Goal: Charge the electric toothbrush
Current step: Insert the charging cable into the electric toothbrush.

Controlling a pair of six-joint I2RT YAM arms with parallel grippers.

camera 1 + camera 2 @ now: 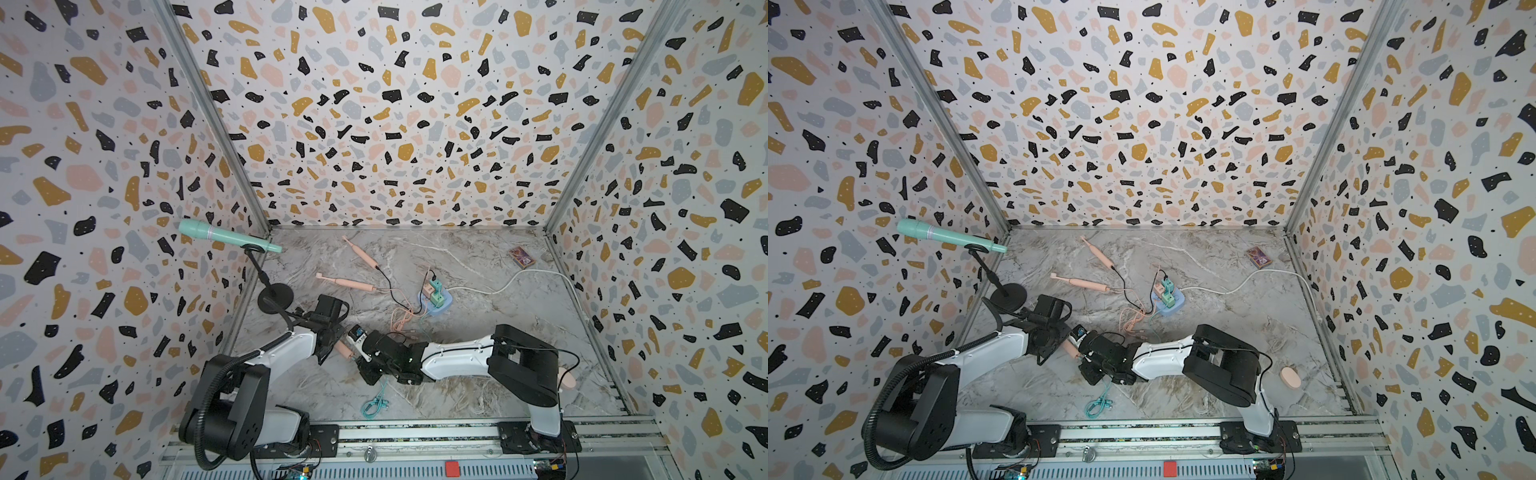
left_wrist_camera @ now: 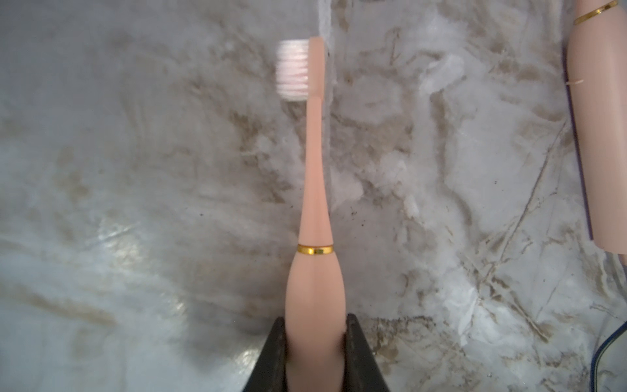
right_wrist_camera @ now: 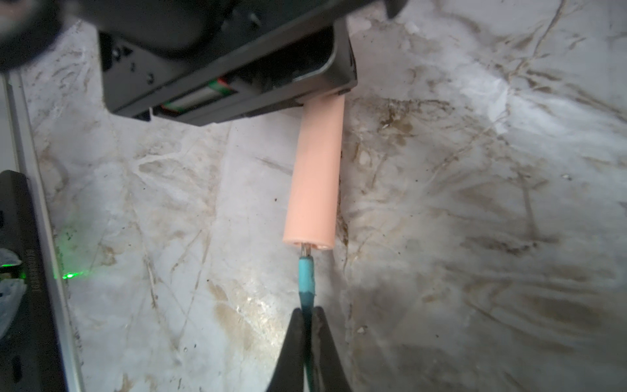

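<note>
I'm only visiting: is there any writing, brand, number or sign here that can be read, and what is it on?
Nothing reads clearly.
Black bar, right wrist view: pale characters, too blurred to read.
Small dark red patterned box, in both top views: print too small to read.
Pink electric toothbrush with gold ring: no writing visible.
Teal charging cable: no marking visible.

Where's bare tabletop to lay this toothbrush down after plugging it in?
Widest bare patch: right of centre, between the white cable and the right arm. Another along the near edge, between the teal cable coil and that arm's base. Crowded: around the power strip, with tangled cords and two toothbrushes.
</note>
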